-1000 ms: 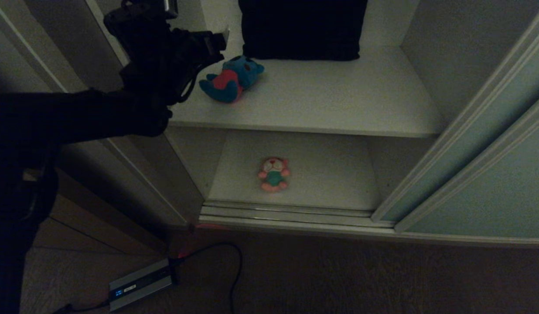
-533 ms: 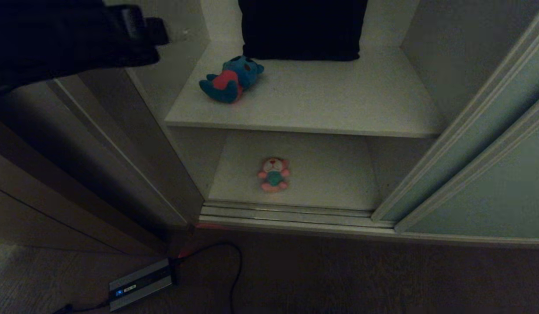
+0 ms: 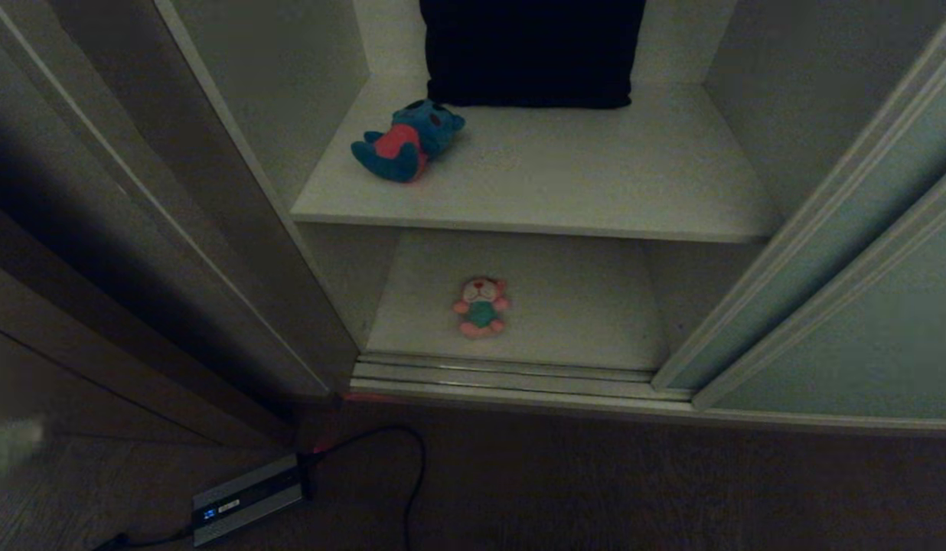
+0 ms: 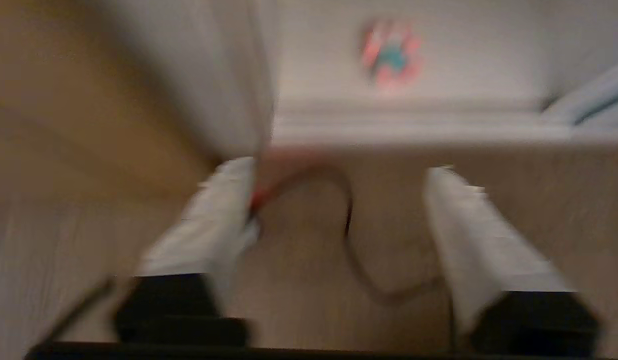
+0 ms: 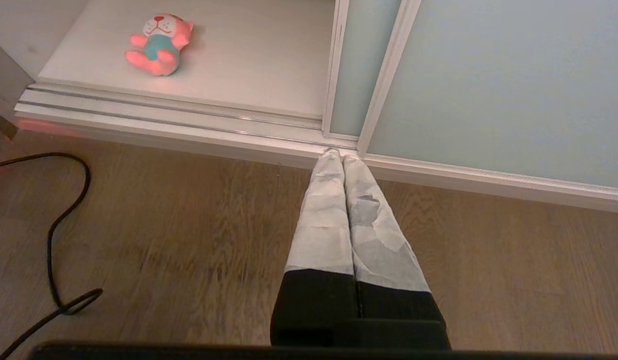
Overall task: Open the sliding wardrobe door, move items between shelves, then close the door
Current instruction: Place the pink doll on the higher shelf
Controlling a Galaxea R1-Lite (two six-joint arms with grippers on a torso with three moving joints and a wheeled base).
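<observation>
The sliding wardrobe door [image 3: 863,321] stands slid to the right, so both shelves show. A blue plush toy with a red belly [image 3: 408,141] lies on the upper shelf [image 3: 595,184], near its left wall. On the lower shelf [image 3: 580,306] a pink toy in a teal shirt [image 3: 481,308] lies on its back. My left gripper [image 4: 339,169] is open and empty, low over the wooden floor in front of the wardrobe, with the pink toy [image 4: 390,52] ahead of it. The right gripper [image 5: 337,154] is shut with nothing in it, pointing at the foot of the door [image 5: 489,75].
A big dark cushion [image 3: 530,50] leans at the back of the upper shelf. A ribbed metal floor track [image 3: 511,375] runs along the wardrobe's front. A power brick [image 3: 247,497] and its black cable [image 3: 412,459] lie on the floor. Dark brown panels [image 3: 98,268] stand at the left.
My left arm has pulled back from beside the blue toy on the upper shelf, swung left and dropped out of the head view. Both toys lie where they were.
</observation>
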